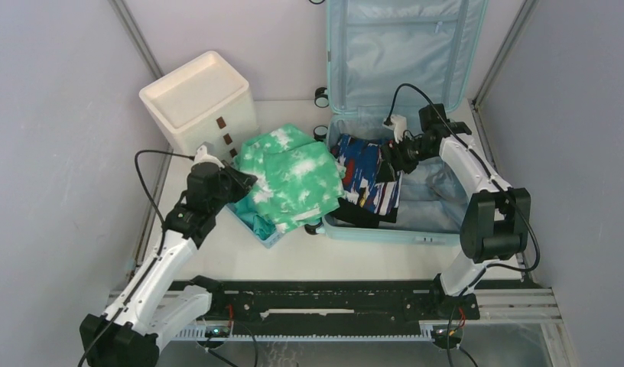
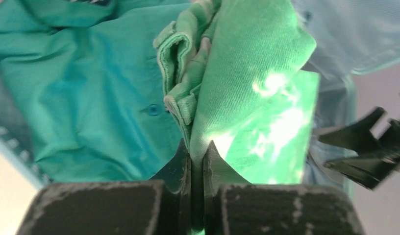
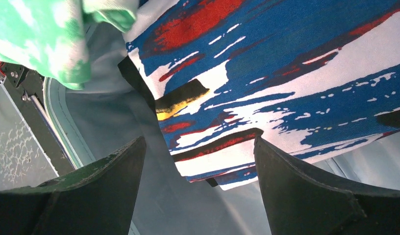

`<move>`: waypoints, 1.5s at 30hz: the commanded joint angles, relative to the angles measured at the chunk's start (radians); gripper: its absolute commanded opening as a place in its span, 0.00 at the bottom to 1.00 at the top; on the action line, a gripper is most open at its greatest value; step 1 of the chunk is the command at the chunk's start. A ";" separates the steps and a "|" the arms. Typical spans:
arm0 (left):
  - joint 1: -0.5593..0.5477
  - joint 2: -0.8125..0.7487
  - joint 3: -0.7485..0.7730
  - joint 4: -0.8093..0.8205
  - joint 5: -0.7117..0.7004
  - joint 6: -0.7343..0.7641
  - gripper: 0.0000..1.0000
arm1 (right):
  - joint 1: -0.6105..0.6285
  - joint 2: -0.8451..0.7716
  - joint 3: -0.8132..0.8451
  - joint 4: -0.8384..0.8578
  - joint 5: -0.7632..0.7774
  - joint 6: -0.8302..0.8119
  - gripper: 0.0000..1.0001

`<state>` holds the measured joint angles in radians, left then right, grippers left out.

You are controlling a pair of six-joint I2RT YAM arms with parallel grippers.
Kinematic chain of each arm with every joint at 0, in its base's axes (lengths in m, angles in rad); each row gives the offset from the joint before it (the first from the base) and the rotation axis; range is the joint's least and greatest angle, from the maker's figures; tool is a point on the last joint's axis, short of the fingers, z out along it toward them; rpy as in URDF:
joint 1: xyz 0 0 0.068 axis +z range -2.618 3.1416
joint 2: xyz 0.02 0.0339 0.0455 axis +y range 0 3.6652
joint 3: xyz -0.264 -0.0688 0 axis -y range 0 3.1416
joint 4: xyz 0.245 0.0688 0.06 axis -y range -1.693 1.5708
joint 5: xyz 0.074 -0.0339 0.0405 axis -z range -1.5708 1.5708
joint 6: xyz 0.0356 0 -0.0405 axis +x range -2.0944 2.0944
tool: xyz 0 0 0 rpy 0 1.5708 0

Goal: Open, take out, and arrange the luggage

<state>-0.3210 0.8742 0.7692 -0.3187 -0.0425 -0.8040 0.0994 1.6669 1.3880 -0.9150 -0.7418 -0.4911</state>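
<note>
Right gripper [image 3: 198, 142] is hovering wide open over blue-red-white cloth [image 3: 296, 73] inside the open luggage [image 1: 435, 195], while my left gripper [image 2: 197, 147], beside the luggage, is pinching crumpled green tie-dye fabric [image 2: 257, 63] overlapping its rim.

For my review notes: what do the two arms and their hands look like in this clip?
Both arms have white link shells with black joint housings: left arm, right arm. A thin black cable loops off the left arm's wrist, another off the right. Each hand, left hand and right hand, has two black wedge-shaped fingers, tapering to points, their surfaces scuffed.
</note>
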 commanded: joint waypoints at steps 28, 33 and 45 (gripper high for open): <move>0.254 0.023 -0.229 -0.064 -0.314 -0.222 0.01 | 0.033 0.022 -0.003 0.030 0.044 0.011 0.88; 0.285 0.121 -0.199 -0.188 -0.298 -0.294 0.18 | 0.036 0.018 -0.004 0.036 0.047 0.014 0.88; 0.302 0.111 0.059 -0.491 -0.359 -0.268 0.66 | 0.054 0.008 0.016 0.028 0.049 0.011 0.88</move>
<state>-0.0364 1.0775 0.7403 -0.6281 -0.2817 -1.1271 0.1402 1.6928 1.3857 -0.9077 -0.6884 -0.4877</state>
